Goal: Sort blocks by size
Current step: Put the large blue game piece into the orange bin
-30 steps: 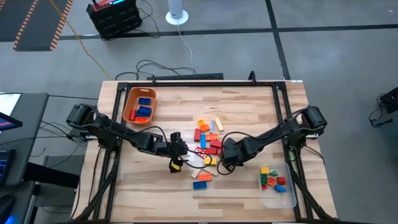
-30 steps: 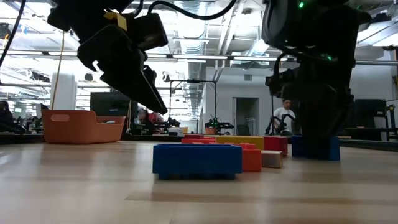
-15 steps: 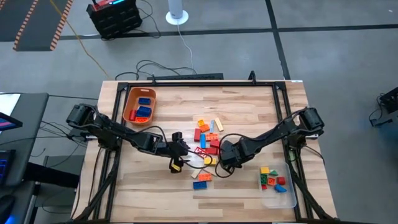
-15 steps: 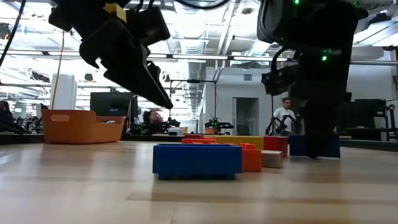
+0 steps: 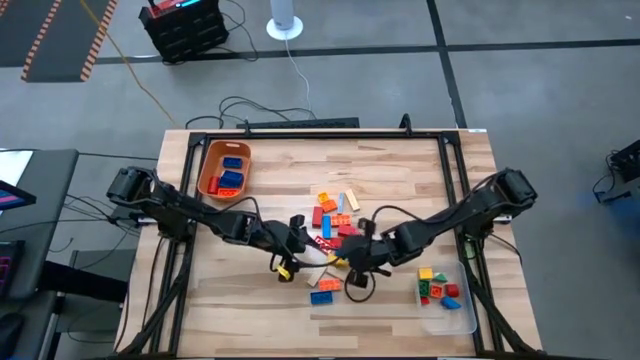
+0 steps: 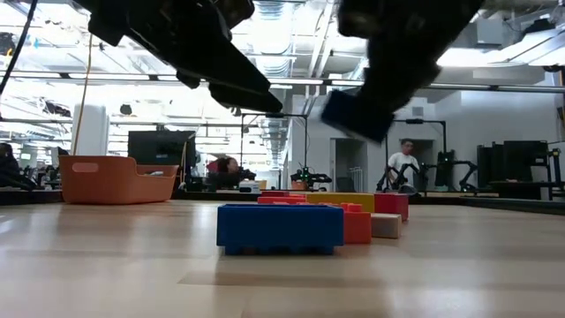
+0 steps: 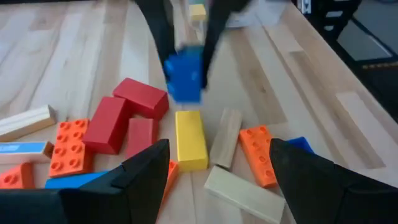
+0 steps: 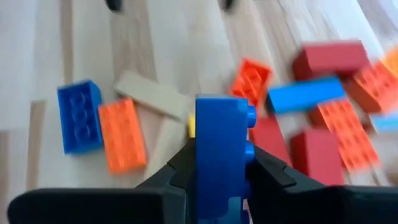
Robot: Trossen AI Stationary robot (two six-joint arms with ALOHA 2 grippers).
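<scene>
Right claw (image 8: pixel 221 163) clamps a large blue block (image 8: pixel 222 146) above the table pile (image 5: pixel 335 215) while the left claw (image 7: pixel 214 165) stands released; its narrow grip risks slippage.

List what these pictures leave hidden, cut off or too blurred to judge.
- Blue block in the right gripper: its lower end is cut off by the bottom edge of the right wrist view; blurred in the left wrist view.
- Orange bin: low view shows only its wall, contents hidden.
- Clear tray: blocks inside too small to size in the high view.
- Left gripper: finger bases cut off by the left wrist view's edge.
</scene>
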